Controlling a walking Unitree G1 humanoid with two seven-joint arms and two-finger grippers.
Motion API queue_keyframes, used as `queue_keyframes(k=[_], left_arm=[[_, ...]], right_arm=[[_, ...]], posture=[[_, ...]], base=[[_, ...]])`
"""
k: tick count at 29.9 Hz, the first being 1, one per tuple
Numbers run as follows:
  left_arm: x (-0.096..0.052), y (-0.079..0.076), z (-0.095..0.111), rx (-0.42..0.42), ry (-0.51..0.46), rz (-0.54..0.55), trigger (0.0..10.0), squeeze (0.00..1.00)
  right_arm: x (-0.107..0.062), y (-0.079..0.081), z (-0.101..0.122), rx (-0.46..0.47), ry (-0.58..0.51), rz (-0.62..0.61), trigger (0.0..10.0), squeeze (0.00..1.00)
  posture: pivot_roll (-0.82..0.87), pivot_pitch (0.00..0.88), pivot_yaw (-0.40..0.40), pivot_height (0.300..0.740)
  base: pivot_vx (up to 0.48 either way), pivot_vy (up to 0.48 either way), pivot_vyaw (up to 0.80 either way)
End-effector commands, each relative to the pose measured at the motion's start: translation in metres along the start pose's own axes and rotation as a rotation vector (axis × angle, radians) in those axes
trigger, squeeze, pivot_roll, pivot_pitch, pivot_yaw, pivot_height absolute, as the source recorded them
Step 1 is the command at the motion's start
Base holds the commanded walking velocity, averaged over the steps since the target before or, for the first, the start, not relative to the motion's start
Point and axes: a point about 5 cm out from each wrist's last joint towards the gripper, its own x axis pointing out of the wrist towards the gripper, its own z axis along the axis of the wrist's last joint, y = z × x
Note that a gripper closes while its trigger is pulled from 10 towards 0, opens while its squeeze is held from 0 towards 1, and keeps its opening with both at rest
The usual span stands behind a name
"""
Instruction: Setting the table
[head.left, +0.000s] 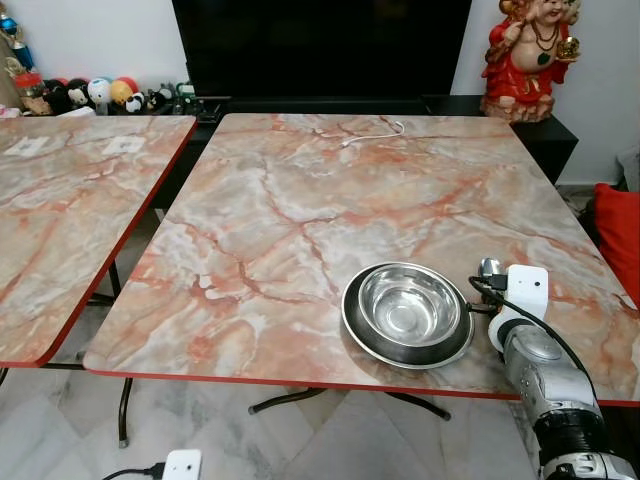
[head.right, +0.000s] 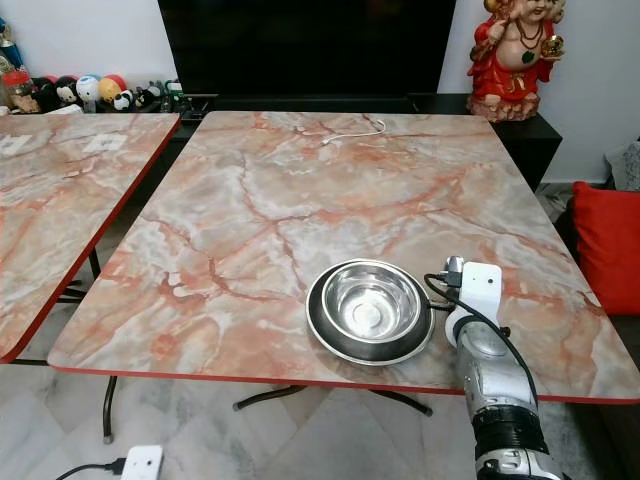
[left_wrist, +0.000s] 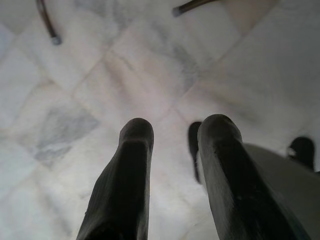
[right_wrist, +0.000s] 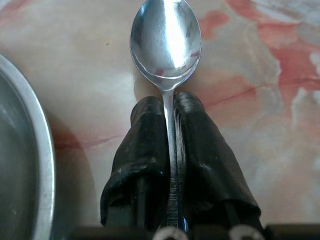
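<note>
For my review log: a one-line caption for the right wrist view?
Right gripper holding a spoon over the marble table, beside the plate.

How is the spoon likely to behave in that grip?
The spoon is polished metal, so probably stiff but slippery. The right pincer pinches only its thin handle, so the bowl end may swivel. If released, it should lie flat on the table beside the bowl.

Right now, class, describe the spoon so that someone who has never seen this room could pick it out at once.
Find the larger marble-patterned table before the black TV, then the steel bowl on its plate near the front edge. Just right of that plate, the right gripper pinches the spoon by its handle. It is the one slim, shiny piece with an oval head.
</note>
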Motion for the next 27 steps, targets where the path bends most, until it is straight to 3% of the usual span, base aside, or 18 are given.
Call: queue_keyframes(k=[1,6,9,14,16,21,27], left_arm=[[-0.002,0.012,-0.004,-0.015,0.013,0.018,10.0,0.0],[-0.007,0.039,-0.007,-0.022,0.014,0.048,10.0,0.0],[-0.008,0.043,-0.008,-0.022,0.015,0.051,10.0,0.0],[-0.006,0.026,-0.01,-0.017,0.018,0.031,10.0,0.0],[-0.002,0.005,-0.007,-0.008,0.016,0.012,10.0,0.0],[0.002,-0.013,0.003,0.002,0.011,-0.004,10.0,0.0],[0.004,-0.002,0.012,0.001,0.004,0.011,10.0,0.0]], right_arm=[[-0.001,0.001,-0.001,0.013,0.004,0.012,10.0,0.0],[-0.001,0.005,-0.003,0.018,0.005,0.026,10.0,0.0],[-0.002,0.006,-0.005,0.005,0.011,0.03,10.0,0.0],[-0.002,0.005,-0.009,0.0,0.018,0.023,10.0,0.0],[-0.002,0.006,-0.01,0.003,0.022,0.022,10.0,0.0],[-0.003,0.006,-0.014,0.002,0.031,0.022,10.0,0.0],[-0.004,0.005,-0.011,0.012,0.008,0.009,10.0,0.0]], posture=[[-0.09,0.0,0.028,0.74],[-0.09,0.0,0.029,0.74],[-0.09,0.0,0.029,0.74],[-0.09,0.0,0.029,0.74],[-0.09,0.0,0.028,0.74],[-0.09,0.0,0.029,0.74],[-0.09,0.0,0.029,0.74]], base=[[0.0,0.0,0.0],[0.0,0.0,0.0],[0.0,0.0,0.0],[0.0,0.0,0.0],[0.0,0.0,0.0],[0.0,0.0,0.0],[0.0,0.0,0.0]])
